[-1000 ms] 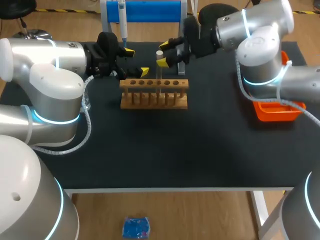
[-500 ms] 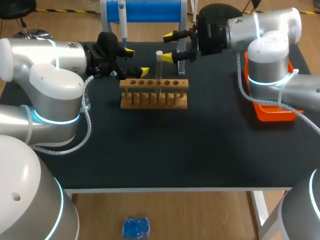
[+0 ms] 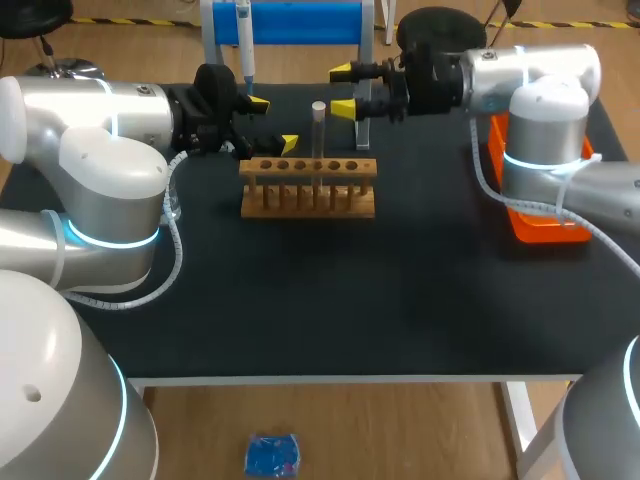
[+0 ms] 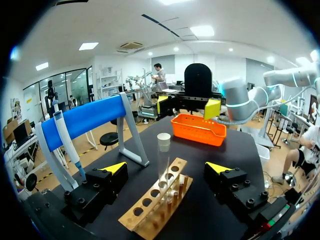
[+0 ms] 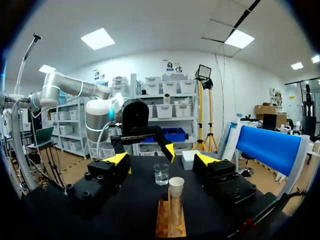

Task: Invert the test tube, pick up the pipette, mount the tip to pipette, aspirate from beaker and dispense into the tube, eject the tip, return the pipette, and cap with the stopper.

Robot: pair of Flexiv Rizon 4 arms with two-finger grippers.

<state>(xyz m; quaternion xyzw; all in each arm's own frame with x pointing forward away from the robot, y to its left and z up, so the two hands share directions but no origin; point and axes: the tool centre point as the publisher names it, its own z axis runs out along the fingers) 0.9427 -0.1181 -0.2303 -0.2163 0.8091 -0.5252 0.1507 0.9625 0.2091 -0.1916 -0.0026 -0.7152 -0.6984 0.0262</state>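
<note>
My right arm's fingers (image 5: 117, 158) are standing spread wide with nothing between them, the right gripper (image 3: 344, 90) hanging above the far side of the bench (image 3: 400, 300), near the test tube (image 3: 318, 140) but not touching it. In the right wrist view the tube is rising ahead of the open fingers, in line with the gap. My left arm's fingers (image 4: 114, 167) are also spread wide and are gripping nothing; the left gripper (image 3: 273, 123) is hovering near the wooden rack's (image 3: 308, 190) far left end, with the tube ahead of it and apart. The test tube is standing upright in one of the rack's middle holes, and a pale stopper (image 4: 163, 139) is sitting on its top. Beyond the rack from the right gripper, a small glass beaker (image 5: 161, 174) is resting on the bench. The pipette (image 3: 243, 40) is hanging on the blue stand (image 3: 300, 22) at the bench's far edge, and an orange tray (image 3: 545, 225) is lying under my right arm.
</note>
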